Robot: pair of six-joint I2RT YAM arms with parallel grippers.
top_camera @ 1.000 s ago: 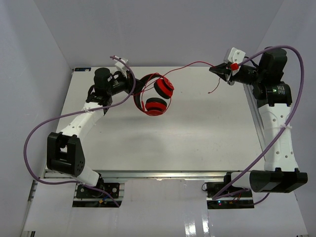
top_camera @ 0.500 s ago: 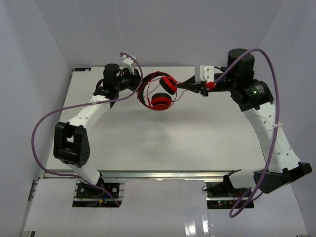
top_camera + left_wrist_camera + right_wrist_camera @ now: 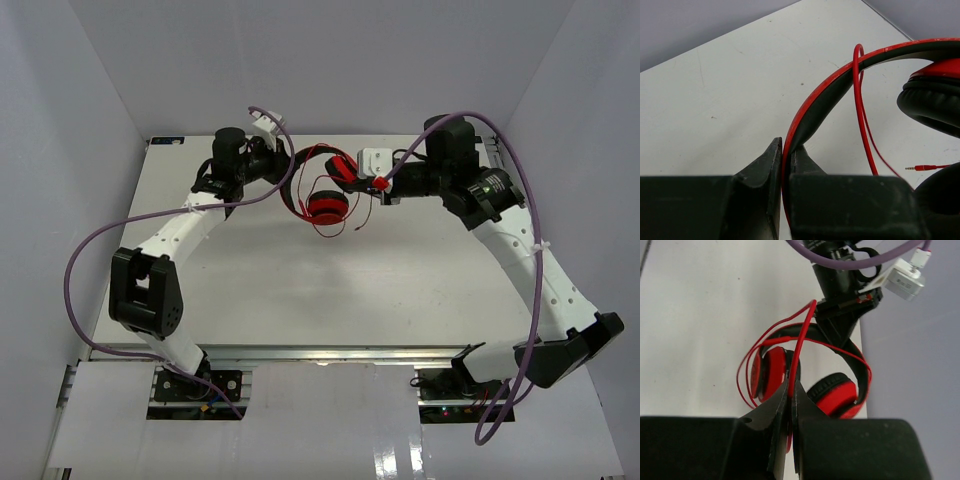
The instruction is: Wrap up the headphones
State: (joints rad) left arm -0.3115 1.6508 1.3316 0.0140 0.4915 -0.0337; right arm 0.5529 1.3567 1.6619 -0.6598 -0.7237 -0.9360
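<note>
**Upper left of the overhead frame:** the left gripper (image 3: 281, 168) has its jaws pressed together on the red-and-black headband (image 3: 840, 82) of the headphones (image 3: 325, 190). Its wrist view shows the band edge-on in the narrow gap between the black fingers (image 3: 765, 170). A thick purple cable (image 3: 90, 250) loops out from that arm toward the left edge.

**Upper centre:** over the far part of the white table (image 3: 400, 290), the headphones hang between the two grippers. One red ear cup (image 3: 327, 208) faces the camera. The thin red cable (image 3: 802, 335) is draped in loose loops around the band. Its plug (image 3: 921, 168) shows at the lower right of the left wrist view, against the tabletop.

**Right of centre:** the right gripper (image 3: 352, 177) pinches a strand of that red cable. In its wrist view the fingertips are closed on it, with the ear cups just beyond.
</note>
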